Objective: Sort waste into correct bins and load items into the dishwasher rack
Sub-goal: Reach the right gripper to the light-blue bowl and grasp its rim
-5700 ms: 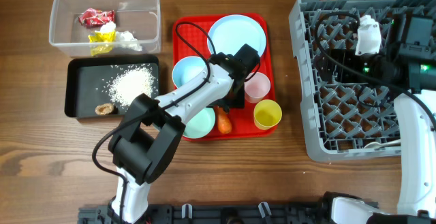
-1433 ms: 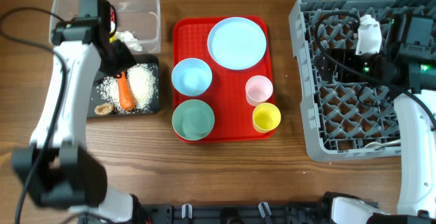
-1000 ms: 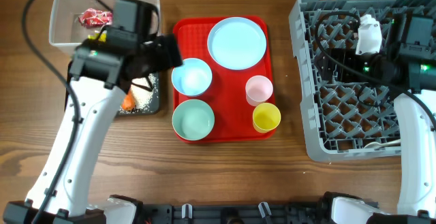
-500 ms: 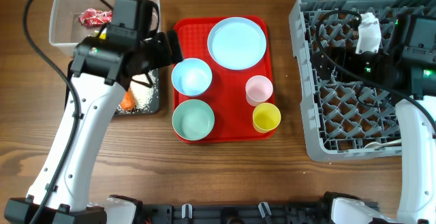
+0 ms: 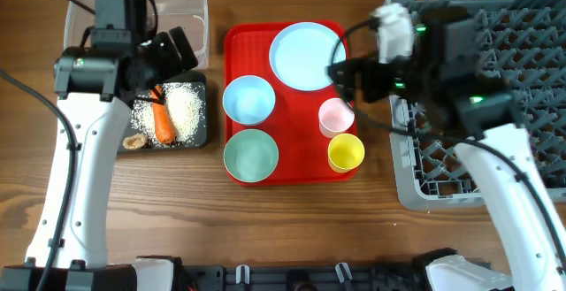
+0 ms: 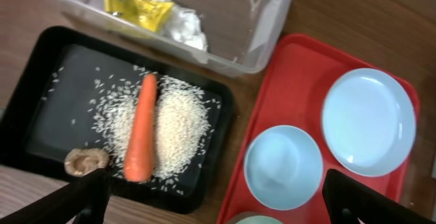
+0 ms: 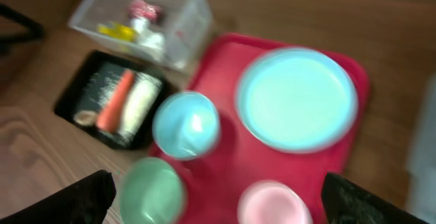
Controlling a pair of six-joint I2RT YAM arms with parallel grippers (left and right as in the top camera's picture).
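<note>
The orange carrot (image 5: 162, 123) lies on the white rice (image 5: 186, 110) in the black tray (image 5: 99, 114), beside the brown lump (image 5: 134, 141). The left wrist view shows the carrot (image 6: 139, 139), a yellow wrapper (image 6: 136, 5) and tissue (image 6: 184, 26) in the clear tub (image 6: 266, 26). My left gripper (image 5: 172, 48) is open and empty above the bins. My right gripper (image 5: 340, 72) is open and empty over the red serving tray (image 5: 232, 39), above the pink cup (image 5: 334, 116). The plate (image 5: 305, 55), blue bowl (image 5: 248, 100), green bowl (image 5: 250, 156) and yellow cup (image 5: 346, 151) sit on it.
The grey dishwasher rack (image 5: 531, 61) stands at the right, partly under my right arm. The right wrist view is blurred; it shows the plate (image 7: 296, 98), blue bowl (image 7: 185, 125), green bowl (image 7: 153, 193) and pink cup (image 7: 272, 203). Bare wood lies in front.
My left gripper carried the carrot from the red tray to the black tray, let go, and now hovers over the bins. My right arm swung from the rack to over the red tray.
</note>
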